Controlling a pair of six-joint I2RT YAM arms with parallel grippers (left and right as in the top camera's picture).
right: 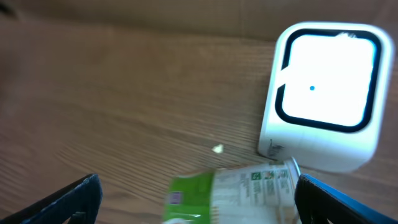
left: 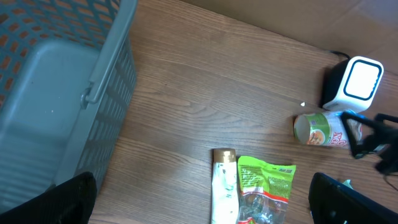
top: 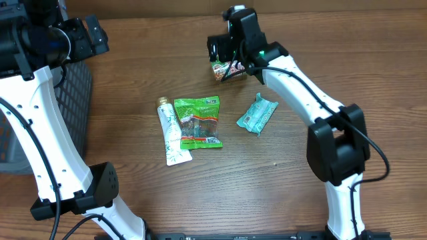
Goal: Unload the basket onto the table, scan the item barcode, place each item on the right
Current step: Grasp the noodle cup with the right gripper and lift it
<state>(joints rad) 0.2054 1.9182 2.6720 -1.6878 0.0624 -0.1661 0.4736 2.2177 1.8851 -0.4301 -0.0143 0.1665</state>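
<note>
Your right hand [right: 205,198] hangs spread over the cup [left: 320,129] beside the scanner [right: 326,93] — left hand [left: 205,200] spread too. Pick-up step, by my judgement: pinch the cup, present its barcode.

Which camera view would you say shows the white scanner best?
The right wrist view: the white scanner is large, its window facing the camera. The left wrist view shows it small; overhead, the right arm mostly hides it.

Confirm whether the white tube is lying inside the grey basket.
No, the white tube lies on the wooden table beside the green packet, well apart from the grey basket.
</note>
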